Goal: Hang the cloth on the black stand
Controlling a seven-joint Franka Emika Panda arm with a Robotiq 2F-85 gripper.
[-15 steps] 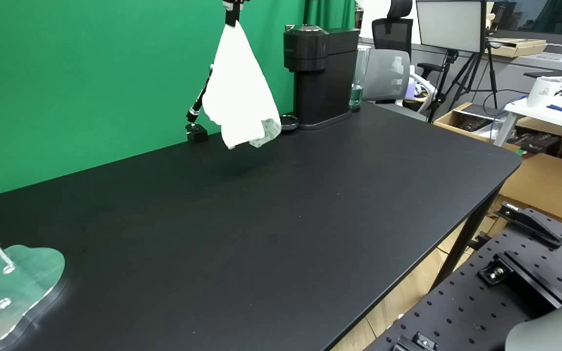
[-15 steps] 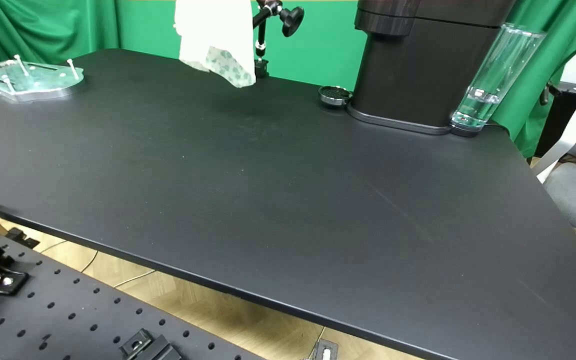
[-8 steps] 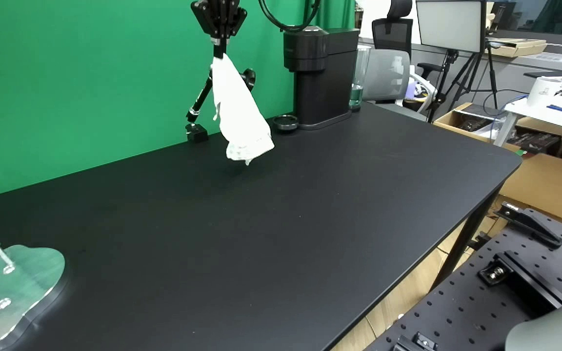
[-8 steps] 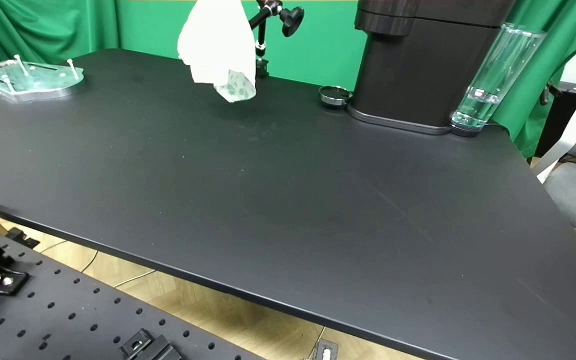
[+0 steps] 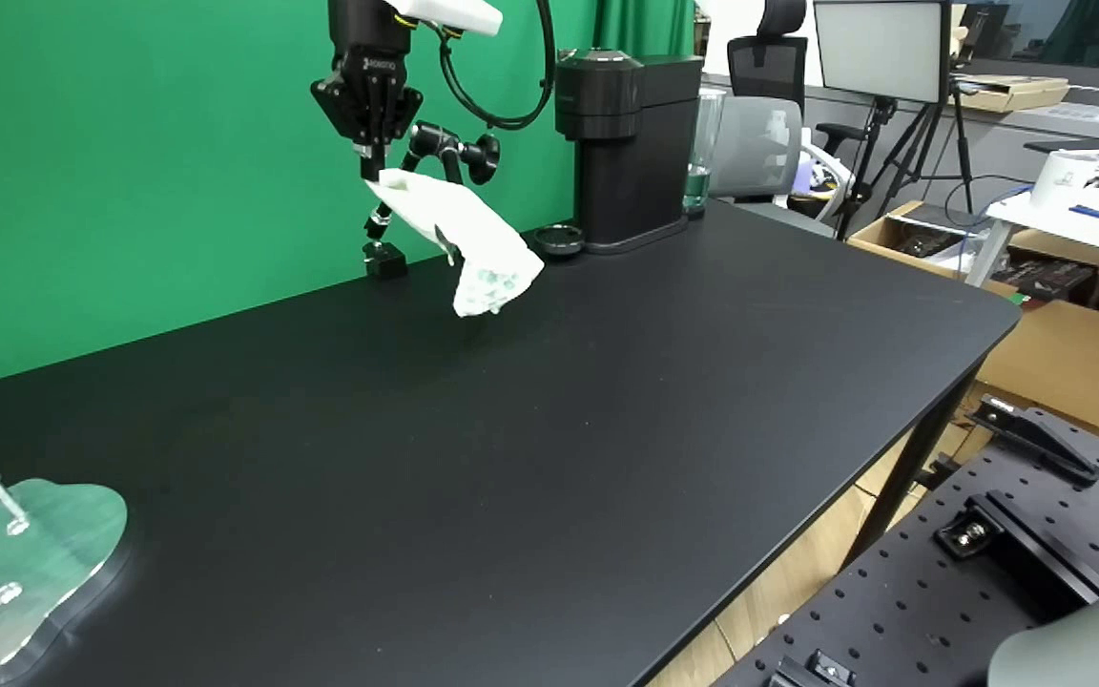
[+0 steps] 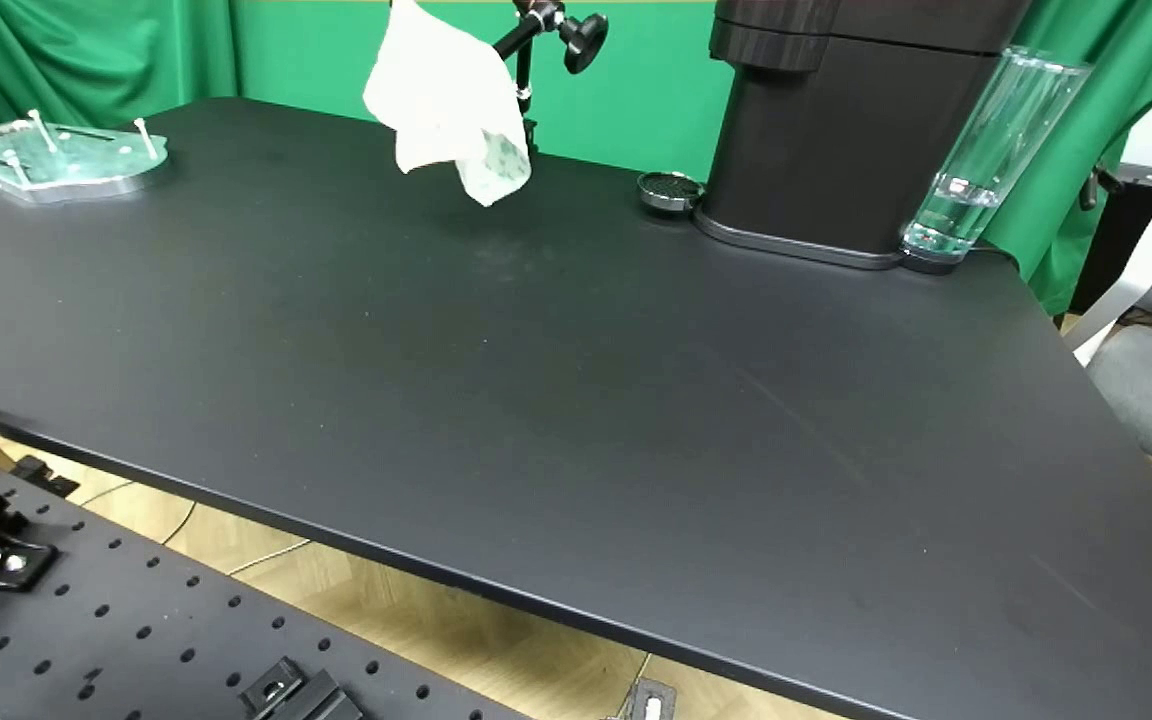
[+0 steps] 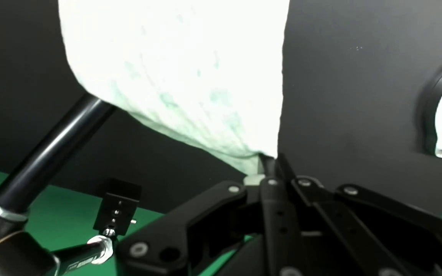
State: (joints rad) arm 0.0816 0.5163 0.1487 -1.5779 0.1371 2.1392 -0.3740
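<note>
- Our gripper sits lower and further left in an exterior view than before, fingers pinching the cloth.
- We judge it laid over the far black stand.
- Letting go remains.

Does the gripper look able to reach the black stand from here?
Probably yes: the gripper, holding the cloth, hangs near the black stand, whose rod passes behind the cloth in the wrist view; nothing else visibly intervenes.

- In both exterior views, stand at back of table, left of coffee machine;
- dish on table between the two;
- cloth above table, before part of stand;
- pegged board on table, leftmost
</note>
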